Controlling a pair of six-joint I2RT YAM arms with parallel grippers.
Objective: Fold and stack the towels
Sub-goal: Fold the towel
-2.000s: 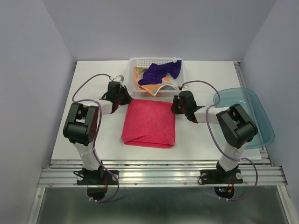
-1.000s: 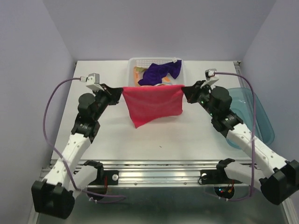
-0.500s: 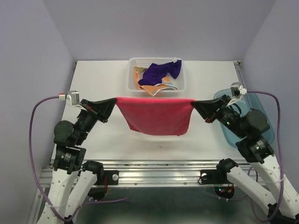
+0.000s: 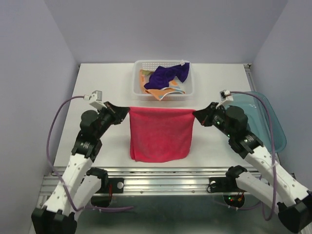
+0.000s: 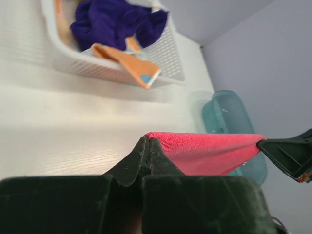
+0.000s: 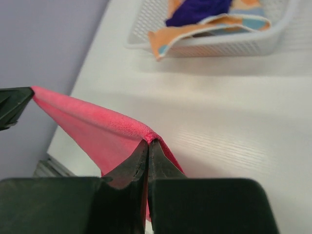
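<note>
Pink towel: plain hot pink soft cloth towel [image 4: 160,135], held up by its two upper corners. The top edge is pulled straight and level between the two hands, and the rest hangs down as a rough square over the near half of the tabletop [image 4: 97,87].
Lower edge: whether it touches the tabletop cannot be told.
Left hand [image 4: 126,111]: black fingers pinched shut on the towel's left upper corner; the wrist view shows cloth coming straight out from the closed tips.
Right hand [image 4: 196,113]: fingers pressed together on the right upper corner, with pink fabric bunched at the tips.
Basket: white perforated plastic basket [image 4: 138,83], at the far middle of the tabletop, behind the held towel and apart from it.
Purple towel: dark purple cloth [image 4: 165,75], crumpled in the basket, lying on top.
Orange towel: orange cloth with pale blue and yellow dots [image 4: 156,92], under the purple one, with one corner flopped over the basket's near rim.
Tray: translucent teal plastic tray [image 4: 273,126], at the right edge of the tabletop, partly hidden by the right arm.
</note>
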